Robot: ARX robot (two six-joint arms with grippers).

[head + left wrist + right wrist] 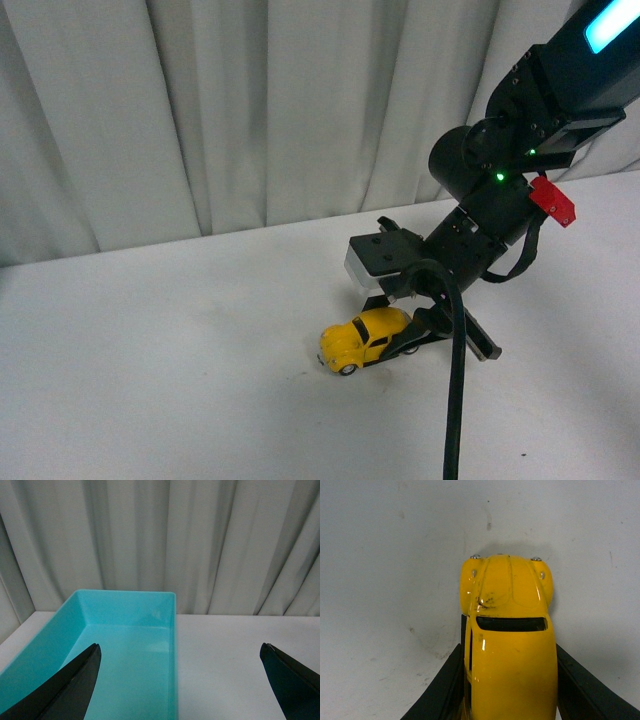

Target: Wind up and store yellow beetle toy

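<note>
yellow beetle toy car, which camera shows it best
Right wrist view: the glossy yellow beetle toy car is large, seen from above, clasped by the right gripper. Front view shows it small, side-on on the white table, partly hidden by that gripper. Left wrist view shows none of it.

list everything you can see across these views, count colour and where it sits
glossy yellow beetle toy car: 1, yellow with dark windows and silver wheels, standing on the table right of centre in the front view
turquoise plastic bin: 1, turquoise, on the table near the curtain, seen only in the left wrist view
white table: 1, white, lightly scuffed, under everything
pleated curtain: 1, pale grey, behind the table
right arm: 1, black with a green light, a red tab, a white box and a black cable; jaws shut on the toy car's rear sides
left arm's fingers: 2, black, jaws wide open, facing the bin
</note>
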